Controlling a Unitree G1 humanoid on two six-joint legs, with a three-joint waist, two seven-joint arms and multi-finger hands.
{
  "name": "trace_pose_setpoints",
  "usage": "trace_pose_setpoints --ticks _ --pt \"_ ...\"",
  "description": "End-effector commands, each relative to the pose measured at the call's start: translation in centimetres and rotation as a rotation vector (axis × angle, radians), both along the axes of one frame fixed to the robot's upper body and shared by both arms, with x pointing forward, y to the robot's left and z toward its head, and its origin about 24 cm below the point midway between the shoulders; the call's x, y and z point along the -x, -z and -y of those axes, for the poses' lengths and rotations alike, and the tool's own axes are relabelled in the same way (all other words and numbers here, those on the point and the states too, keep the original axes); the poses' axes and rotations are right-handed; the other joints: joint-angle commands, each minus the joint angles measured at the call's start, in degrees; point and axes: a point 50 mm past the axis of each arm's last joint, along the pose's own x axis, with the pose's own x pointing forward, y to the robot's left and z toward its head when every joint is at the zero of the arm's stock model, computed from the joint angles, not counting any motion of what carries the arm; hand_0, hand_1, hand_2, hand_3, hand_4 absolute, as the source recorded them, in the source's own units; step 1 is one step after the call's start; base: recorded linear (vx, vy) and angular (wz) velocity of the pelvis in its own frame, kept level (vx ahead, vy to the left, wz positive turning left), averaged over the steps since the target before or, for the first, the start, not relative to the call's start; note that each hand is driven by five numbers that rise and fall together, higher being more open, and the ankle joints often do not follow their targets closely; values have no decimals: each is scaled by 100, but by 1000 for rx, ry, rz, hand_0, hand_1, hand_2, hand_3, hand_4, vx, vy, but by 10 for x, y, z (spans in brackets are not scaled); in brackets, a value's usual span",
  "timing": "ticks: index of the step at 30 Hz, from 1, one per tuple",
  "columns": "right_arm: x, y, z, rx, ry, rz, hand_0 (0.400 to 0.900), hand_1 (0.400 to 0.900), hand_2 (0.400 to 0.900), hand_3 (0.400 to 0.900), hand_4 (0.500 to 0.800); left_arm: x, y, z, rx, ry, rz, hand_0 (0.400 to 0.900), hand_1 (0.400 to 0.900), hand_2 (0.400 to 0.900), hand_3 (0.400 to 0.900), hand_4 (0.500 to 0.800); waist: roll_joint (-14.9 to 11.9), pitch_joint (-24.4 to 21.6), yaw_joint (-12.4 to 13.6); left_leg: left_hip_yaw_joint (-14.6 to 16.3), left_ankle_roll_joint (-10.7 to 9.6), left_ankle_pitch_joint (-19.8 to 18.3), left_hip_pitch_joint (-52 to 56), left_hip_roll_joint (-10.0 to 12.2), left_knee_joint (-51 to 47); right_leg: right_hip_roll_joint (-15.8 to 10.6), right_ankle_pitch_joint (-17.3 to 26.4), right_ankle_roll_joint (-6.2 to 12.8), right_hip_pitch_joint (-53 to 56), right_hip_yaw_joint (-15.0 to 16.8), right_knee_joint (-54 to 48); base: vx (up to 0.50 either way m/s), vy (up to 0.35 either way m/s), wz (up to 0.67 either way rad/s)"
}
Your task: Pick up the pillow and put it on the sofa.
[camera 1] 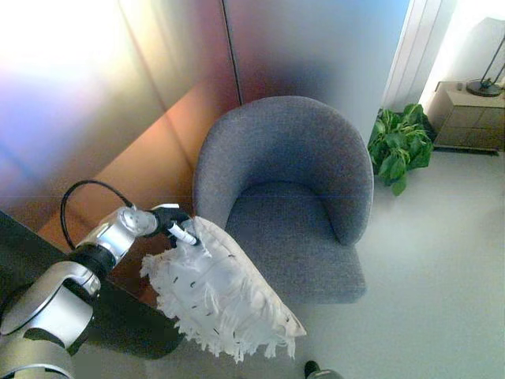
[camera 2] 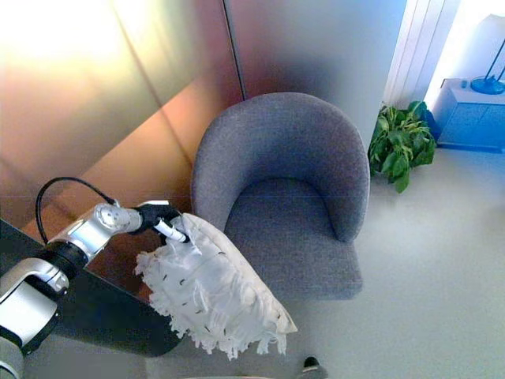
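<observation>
A white fringed pillow (camera 1: 221, 296) with small dark flecks hangs in the air at the lower middle, tilted, just left of the seat's front corner. My left hand (camera 1: 175, 225) grips its upper left edge, fingers curled into the fabric. The sofa is a grey round-backed armchair (camera 1: 288, 197) standing in the middle, its seat bare. The pillow's lower right corner overlaps the chair's front left edge in both eye views. My right hand shows in neither view.
A dark low table (camera 1: 118, 316) lies under my left arm at the lower left. A shiny panelled wall (camera 1: 118, 103) runs behind the chair. A green potted plant (camera 1: 401, 146) and a low cabinet (camera 1: 469, 114) with a lamp stand at the far right.
</observation>
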Motion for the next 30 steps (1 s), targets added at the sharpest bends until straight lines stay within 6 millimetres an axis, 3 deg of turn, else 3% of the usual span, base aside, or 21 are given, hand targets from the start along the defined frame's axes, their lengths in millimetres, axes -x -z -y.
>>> trace_pose_setpoints --ticks 1,16,23,30 --pt "20 0 3 11 59 -61 900 900 900 900 800 -35 -145 -9 -37 -56 423 400 400 400 400 500 183 -535 -110 355 -16 -534 275 -480 163 117 -143 506 -147 176 315 60 -110 -17" --pt "47 -2 8 22 163 -94 900 900 900 900 800 -43 -181 4 -41 -76 539 400 400 400 400 500 636 -411 -613 739 -82 -468 211 -471 148 163 -11 603 -347 457 181 35 -72 -17" --pt "47 0 3 13 206 -79 900 900 900 900 800 -47 -181 15 -44 -60 534 400 400 400 400 500 740 -458 -754 885 -76 -487 234 -459 158 206 -44 606 -369 528 187 7 -56 -14" --pt "58 2 -5 -3 245 -90 900 900 900 900 800 -47 -181 19 -58 -48 535 400 400 400 400 500 679 -516 -854 1041 -75 -527 272 -371 236 275 -63 575 -352 603 194 24 -77 -8"
